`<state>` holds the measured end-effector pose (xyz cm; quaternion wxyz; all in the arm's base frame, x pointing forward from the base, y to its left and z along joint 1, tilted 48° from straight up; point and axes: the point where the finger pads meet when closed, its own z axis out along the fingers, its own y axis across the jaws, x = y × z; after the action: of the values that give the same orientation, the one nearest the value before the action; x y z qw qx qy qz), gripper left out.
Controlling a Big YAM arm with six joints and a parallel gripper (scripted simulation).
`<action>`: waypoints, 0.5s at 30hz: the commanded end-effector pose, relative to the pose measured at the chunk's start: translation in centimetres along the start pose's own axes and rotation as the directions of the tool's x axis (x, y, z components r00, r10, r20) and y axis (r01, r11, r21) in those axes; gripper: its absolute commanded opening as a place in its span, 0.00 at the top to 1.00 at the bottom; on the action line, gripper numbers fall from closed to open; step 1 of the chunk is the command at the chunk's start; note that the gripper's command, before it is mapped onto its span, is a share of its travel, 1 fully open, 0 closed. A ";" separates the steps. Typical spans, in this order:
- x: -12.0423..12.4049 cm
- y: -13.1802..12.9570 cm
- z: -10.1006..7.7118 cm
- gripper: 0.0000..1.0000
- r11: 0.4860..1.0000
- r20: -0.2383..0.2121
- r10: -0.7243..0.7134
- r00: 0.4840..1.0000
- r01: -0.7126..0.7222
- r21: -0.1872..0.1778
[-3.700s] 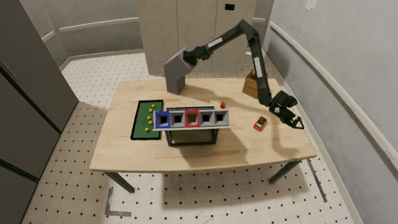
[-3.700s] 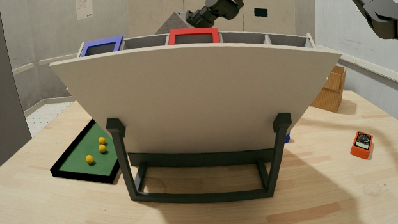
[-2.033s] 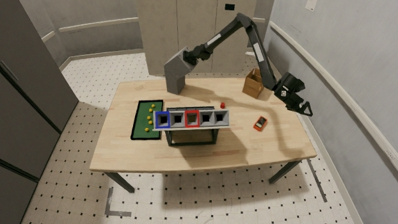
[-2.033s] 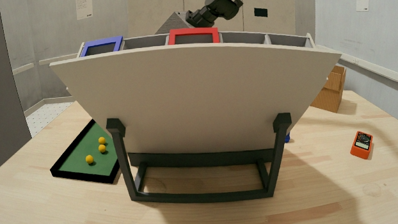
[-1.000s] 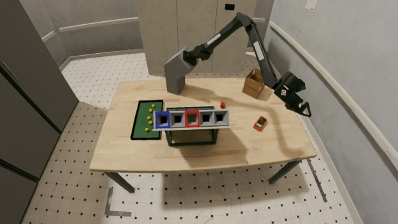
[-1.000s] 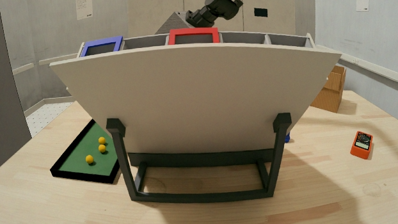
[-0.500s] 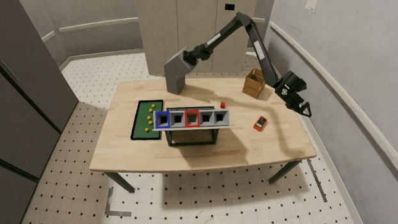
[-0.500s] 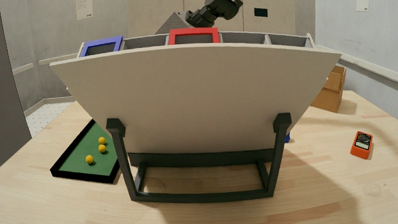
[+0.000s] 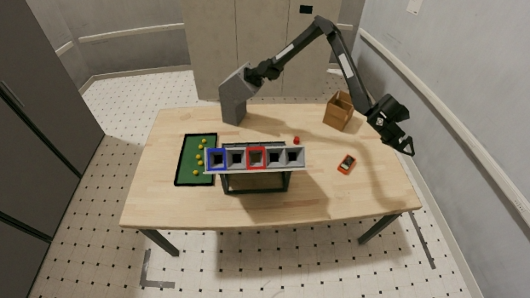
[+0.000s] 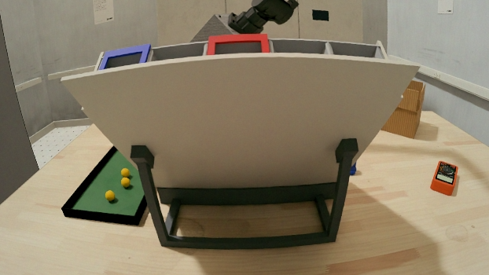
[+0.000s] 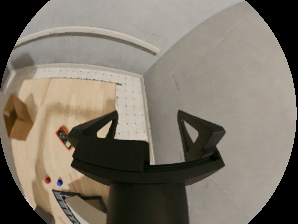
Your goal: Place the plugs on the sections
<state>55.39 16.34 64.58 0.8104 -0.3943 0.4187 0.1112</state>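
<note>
A row of funnels stands on a dark frame at mid-table, behind a pale cover (image 10: 240, 118). The blue-banded funnel (image 9: 216, 158) is at the left end and the red-banded funnel (image 9: 256, 157) is in the middle. The red plug (image 9: 296, 140) stands on the table behind the row. The blue plug (image 10: 353, 169) peeks out beside the frame's right leg. Yellow marbles (image 9: 199, 156) lie in the green tray (image 9: 197, 159) to the left. My gripper (image 9: 407, 147) is open and empty, out over the table's right edge, far from all of these; its fingers also show in the wrist view (image 11: 148, 132).
A cardboard box (image 9: 338, 110) stands at the back right of the table. A small orange device (image 9: 347, 163) lies right of the funnel row. The grey arm base (image 9: 233, 99) stands at the back centre. A wall runs close along the right side.
</note>
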 end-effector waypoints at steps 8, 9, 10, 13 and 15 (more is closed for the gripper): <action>-4.5 -2.3 -0.2 0.00 0.999 0.031 -0.034 0.999 0.034 0.019; -4.5 -2.3 -0.2 0.00 0.999 0.029 -0.032 0.999 0.032 0.018; -4.5 -2.3 -0.2 0.00 0.999 0.027 -0.030 0.999 0.030 0.017; -4.5 -2.3 -0.2 0.00 1.000 0.022 -0.025 0.999 0.024 0.014; -4.5 -2.3 -0.2 0.00 1.000 0.018 -0.021 1.000 0.021 0.012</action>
<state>55.42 16.40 64.47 0.8014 -0.3953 0.4327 0.1190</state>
